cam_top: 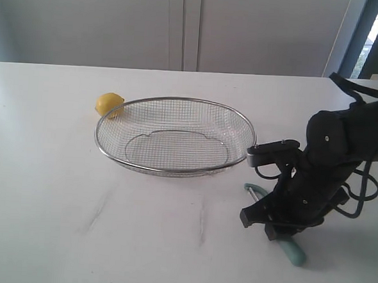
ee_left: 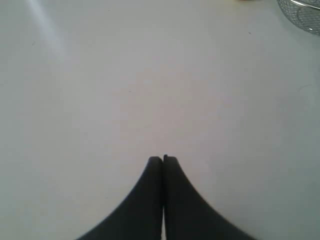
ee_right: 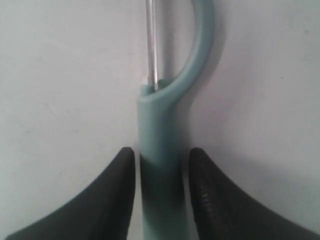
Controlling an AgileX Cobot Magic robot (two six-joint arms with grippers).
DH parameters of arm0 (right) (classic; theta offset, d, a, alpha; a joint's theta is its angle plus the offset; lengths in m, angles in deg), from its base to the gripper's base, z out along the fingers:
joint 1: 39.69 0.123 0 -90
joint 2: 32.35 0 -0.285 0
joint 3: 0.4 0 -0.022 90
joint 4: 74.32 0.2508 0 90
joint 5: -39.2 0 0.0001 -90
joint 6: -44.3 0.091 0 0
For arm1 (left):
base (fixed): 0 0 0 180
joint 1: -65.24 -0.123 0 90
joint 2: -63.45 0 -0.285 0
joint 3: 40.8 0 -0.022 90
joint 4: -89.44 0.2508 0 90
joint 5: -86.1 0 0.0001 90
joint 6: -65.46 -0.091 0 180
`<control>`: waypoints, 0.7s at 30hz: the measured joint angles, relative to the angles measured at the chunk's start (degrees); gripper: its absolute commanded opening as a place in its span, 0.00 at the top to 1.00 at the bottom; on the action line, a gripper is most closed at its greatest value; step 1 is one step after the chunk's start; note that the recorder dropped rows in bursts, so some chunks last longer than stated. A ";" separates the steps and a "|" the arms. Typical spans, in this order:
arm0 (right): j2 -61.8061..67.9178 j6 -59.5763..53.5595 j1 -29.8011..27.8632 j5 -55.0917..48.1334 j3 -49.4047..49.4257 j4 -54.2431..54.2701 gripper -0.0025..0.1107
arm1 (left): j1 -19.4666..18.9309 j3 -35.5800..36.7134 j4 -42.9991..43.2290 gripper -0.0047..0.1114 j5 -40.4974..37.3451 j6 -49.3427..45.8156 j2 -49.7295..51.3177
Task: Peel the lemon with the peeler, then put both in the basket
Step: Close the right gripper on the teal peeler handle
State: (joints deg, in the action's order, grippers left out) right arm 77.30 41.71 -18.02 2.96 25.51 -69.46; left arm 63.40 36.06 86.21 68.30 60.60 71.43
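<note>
Teal peeler [ee_right: 161, 135] handle lies flat on the bench [ee_left: 150, 75] between your right jaws, which stand open on either side of it with a thin gap at each pad. Your left jaws are pressed together, holding nothing. Beyond the right jaws sits the basket [cam_top: 234, 134]. The lemon [cam_top: 109, 104] touches its far rim, well apart from them.

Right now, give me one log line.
right gripper open astride peeler handle | left gripper shut, empty | lemon outside basket
</note>
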 measured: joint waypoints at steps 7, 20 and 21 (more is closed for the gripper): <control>0.70 0.20 0.00 -0.12 0.00 0.00 0.67 | 0.00 0.00 0.00 0.96 0.00 0.00 0.00; 1.13 1.89 0.00 -1.31 -0.30 -0.35 0.98 | 0.00 0.00 0.00 0.96 0.00 0.00 0.00; 1.13 2.16 0.00 -1.40 -0.30 -0.35 0.98 | 0.00 0.00 0.00 0.96 0.00 0.00 0.00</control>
State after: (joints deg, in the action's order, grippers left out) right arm 78.42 43.87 -18.02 1.56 25.21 -69.82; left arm 63.40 36.06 86.21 68.30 60.60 71.43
